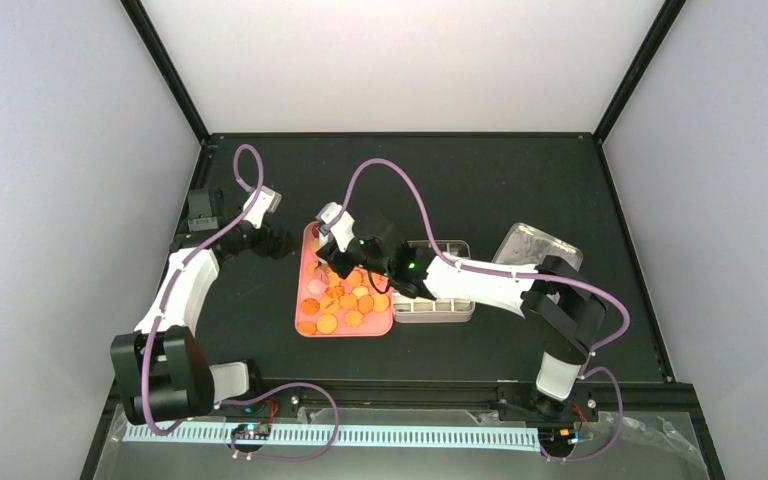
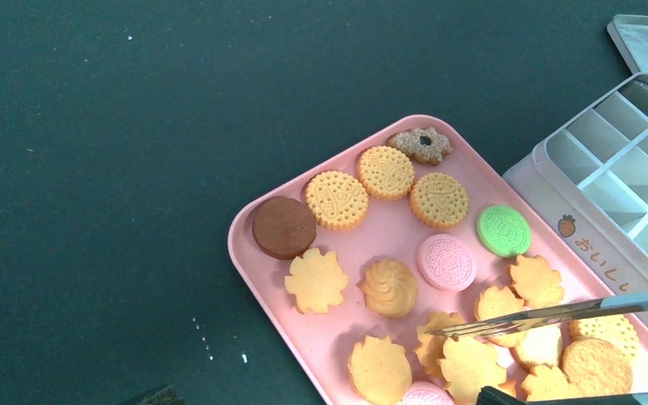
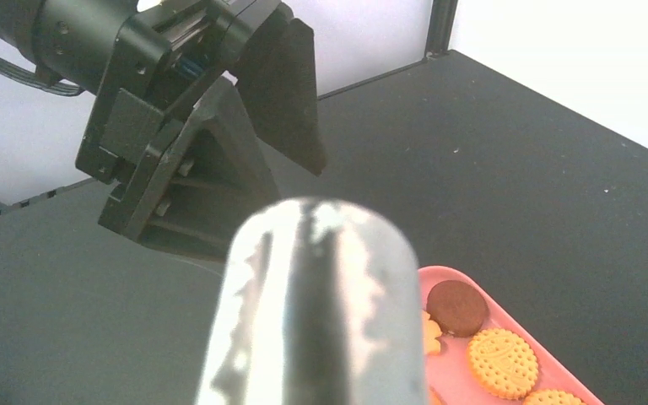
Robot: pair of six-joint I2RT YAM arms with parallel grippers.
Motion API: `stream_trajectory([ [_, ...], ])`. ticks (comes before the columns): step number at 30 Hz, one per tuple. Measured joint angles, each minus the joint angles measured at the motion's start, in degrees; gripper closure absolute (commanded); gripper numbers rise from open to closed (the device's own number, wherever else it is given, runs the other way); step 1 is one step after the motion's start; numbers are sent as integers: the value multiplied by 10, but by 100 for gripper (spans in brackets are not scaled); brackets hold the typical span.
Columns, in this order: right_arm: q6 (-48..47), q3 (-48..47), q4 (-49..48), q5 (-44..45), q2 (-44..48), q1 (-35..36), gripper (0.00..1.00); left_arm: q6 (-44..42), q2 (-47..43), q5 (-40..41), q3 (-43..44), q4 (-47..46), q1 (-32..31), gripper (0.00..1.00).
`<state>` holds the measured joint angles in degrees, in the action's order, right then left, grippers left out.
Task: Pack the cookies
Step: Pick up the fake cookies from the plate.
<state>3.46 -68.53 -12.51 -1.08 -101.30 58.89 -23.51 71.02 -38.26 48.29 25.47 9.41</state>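
Your right gripper (image 1: 345, 258) pinches the tongs (image 2: 557, 314), which point left with tips apart over the orange cookies (image 2: 464, 363) mid-tray (image 2: 245, 245), so that arm's nearer; the left gripper (image 1: 282, 243) is spread and empty at the far-left corner.

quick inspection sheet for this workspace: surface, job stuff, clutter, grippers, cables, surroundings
surface: black table, matte.
job's things: cookies lie on a pink tray, mostly orange, a few pink, one green, one dark brown. A white divided box sits beside the tray, and the compartments in view are empty. A clear lid lies past the box.
clutter: only small white specks on the table.
grippers: left gripper has its jaws open and empty, beside the tray. Right gripper is shut on metal tongs, tips over the cookies.
cables: purple cables loop off each arm.
surroundings: white walls, black frame posts.
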Motion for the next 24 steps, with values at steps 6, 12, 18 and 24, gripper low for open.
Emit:
stream_trajectory([
  [6,-9,8,-12,13,0,7,67,2,0,-7,-1,-3,0,6],
  [12,-16,36,-21,28,20,10,66,3,0,-9,-1,-4,0,6],
  [18,-18,51,-25,38,30,16,64,11,-2,-8,-1,-4,0,5],
  [24,-21,63,-16,46,30,17,63,16,-5,-8,2,0,4,4],
])
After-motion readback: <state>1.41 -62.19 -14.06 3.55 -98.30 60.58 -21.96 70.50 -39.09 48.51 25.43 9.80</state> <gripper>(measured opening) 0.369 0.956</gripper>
